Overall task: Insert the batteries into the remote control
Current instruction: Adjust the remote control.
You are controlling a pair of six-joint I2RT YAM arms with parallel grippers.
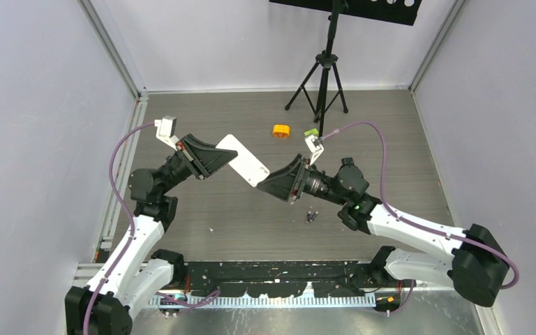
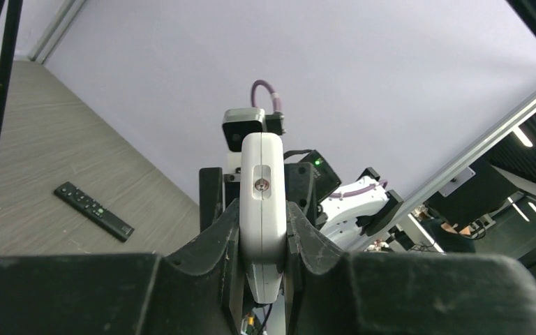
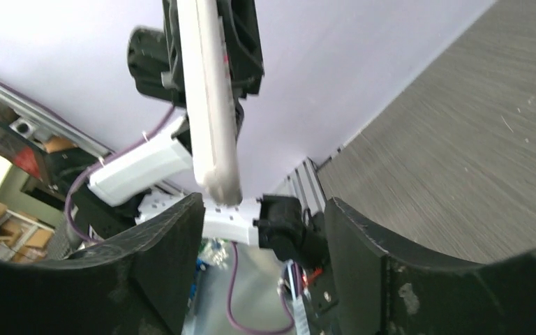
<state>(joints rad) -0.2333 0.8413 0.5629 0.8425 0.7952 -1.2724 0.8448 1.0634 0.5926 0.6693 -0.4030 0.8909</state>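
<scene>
A grey wood-grain table (image 1: pixel 202 118) is seen from above, with a black tripod (image 1: pixel 323 77) standing at its far edge. A white remote control (image 1: pixel 248 164) is held raised over the middle of the table, clamped edge-on at one end by the closed left gripper (image 2: pixel 263 216). Its free end is placed between the widely parted fingers of the right gripper (image 3: pixel 264 202), which grips nothing. An orange block (image 1: pixel 281 130) and a green block (image 1: pixel 311 132) are seen further back. The small dark batteries (image 1: pixel 312 217) are lying on the table under the right arm.
</scene>
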